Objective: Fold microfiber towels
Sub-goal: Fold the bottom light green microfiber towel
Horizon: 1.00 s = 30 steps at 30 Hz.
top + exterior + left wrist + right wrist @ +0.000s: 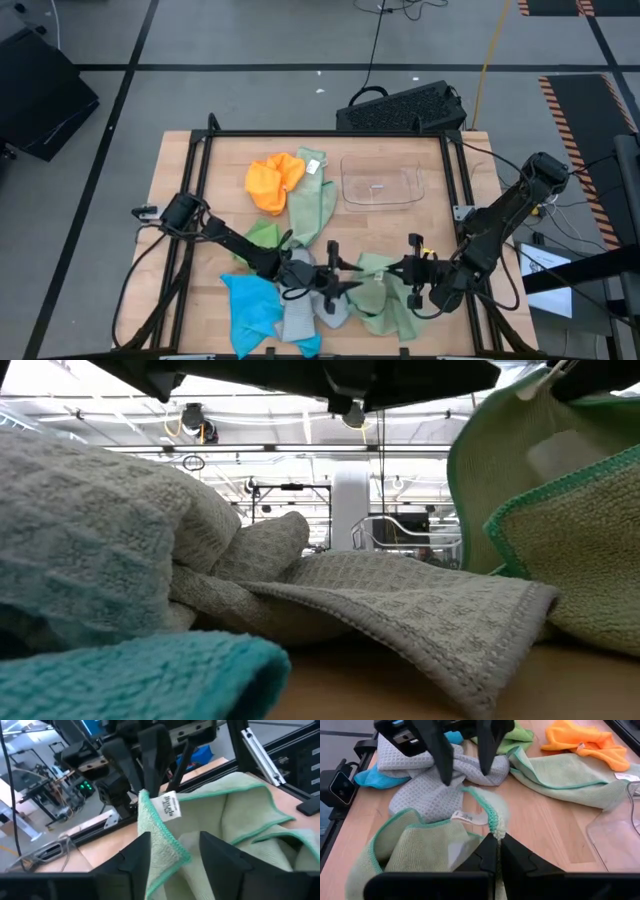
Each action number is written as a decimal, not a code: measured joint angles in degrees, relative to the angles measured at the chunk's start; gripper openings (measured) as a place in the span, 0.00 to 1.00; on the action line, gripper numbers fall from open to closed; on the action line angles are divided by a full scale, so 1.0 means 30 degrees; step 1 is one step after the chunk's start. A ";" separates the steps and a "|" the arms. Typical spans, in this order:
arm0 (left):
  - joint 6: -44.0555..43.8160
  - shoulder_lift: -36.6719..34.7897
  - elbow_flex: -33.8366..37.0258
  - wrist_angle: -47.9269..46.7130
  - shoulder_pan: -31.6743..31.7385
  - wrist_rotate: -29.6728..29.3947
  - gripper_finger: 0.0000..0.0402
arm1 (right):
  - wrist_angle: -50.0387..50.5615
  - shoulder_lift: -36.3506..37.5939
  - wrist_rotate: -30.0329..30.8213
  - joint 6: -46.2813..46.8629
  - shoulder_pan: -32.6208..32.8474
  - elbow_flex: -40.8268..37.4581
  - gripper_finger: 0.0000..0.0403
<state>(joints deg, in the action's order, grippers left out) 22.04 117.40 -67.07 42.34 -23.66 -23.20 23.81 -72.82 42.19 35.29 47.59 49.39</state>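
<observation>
The right end effector (496,851) is clamped on the green-stitched hem of the pale green towel (415,852), at the corner that carries a small white tag (170,806). Its two fingers are pressed together with only the cloth between them, and this corner is lifted well above the counter (555,835).

The left end effector (172,852) faces it from the other side. Its fingers stand apart, one on each side of the same raised hem, and I cannot tell whether they touch the cloth. So the edge of the towel runs from the right end effector straight into the gap of the left one. In the high view the two end effectors meet near the front middle of the counter, with the pale green towel (385,295) lying mostly toward the right arm.

In my judgement the coming move depends on this line. The left end effector is the nearer one to the free part of the hem, and it needs only to close on it, so that both arms hold one edge and can stretch it.

Just beyond, toward the left arm, lies the grey towel (430,777), with the blue towel (370,777) behind it. Farther away a second pale green towel (570,775) lies long across the counter. The orange towel (585,742) lies crumpled at the far side, near the clear plastic bin (380,185).
</observation>
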 joint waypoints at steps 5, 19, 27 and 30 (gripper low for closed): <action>-0.0364 0.0122 0.0000 -0.0020 0.0308 0.0081 0.59 | -0.0275 0.0000 0.0006 0.0000 -0.0099 0.0000 0.02; 0.0257 0.0175 0.0000 -0.0581 0.0743 -0.0444 0.19 | -0.0576 0.0000 -0.0038 -0.0039 -0.0750 0.0000 0.02; 0.1482 -0.0389 0.0007 -0.0674 0.1152 -0.0779 0.04 | -0.0459 -0.0056 -0.0928 0.1554 -0.0682 0.0000 0.07; 0.1480 -0.0583 0.0000 -0.0509 0.1544 -0.0517 0.01 | -0.0109 -0.0432 -0.1306 0.2133 -0.0490 0.0000 0.16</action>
<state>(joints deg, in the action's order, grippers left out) 26.48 115.66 -67.07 40.82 -19.03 -24.75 23.49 -74.11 38.28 41.69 46.12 49.39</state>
